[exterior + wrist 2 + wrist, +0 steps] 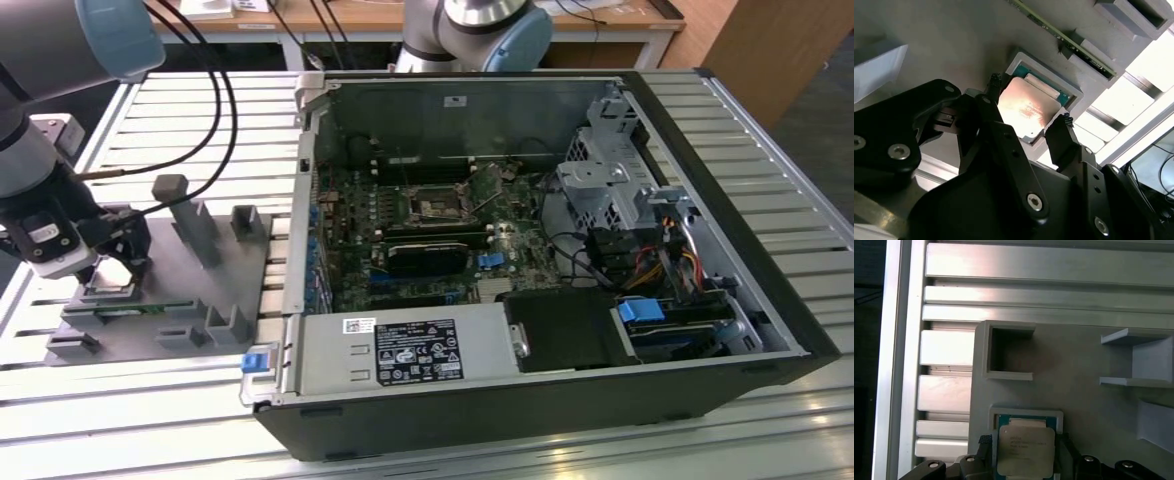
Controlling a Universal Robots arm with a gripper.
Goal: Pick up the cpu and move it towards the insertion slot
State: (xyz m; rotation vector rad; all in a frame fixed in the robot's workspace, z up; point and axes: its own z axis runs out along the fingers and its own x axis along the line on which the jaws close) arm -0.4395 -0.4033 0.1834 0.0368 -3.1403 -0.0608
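1. The black two-fingered tool (pixel 112 272) is hanging low over the grey plastic fixture block (pixel 160 275). That block is sitting on the slatted metal worktop (pixel 200 130), at the exterior view's left.
2. In both wrist views the small flat square cpu (pixel 1026 107) (pixel 1026 450), with its pale silver metal lid, is lying right between the tool's fingers (pixel 996 92). They are only starting to close on two opposite edges of it. I'm calling that not yet clamped on the cpu, as far as I can judge from here.
3. The cpu is sitting squarely in its pale-rimmed square pocket (pixel 1004 412) in the fixture block. A strip of the cpu's own teal board is showing around its lid. To me that reads as the chip still resting in its seat, not yet lifted at all.
4. The insertion slot (pixel 438 206), a square socket with a silvery metal frame and a dark centre, is lying on the board inside the open black computer case (pixel 534 415). It is well apart from the tool, toward the exterior view's right.
5. So the grab is only just beginning, and the lift is still to come. The whole carry is left, across the worktop, over the case wall and in towards the insertion slot.
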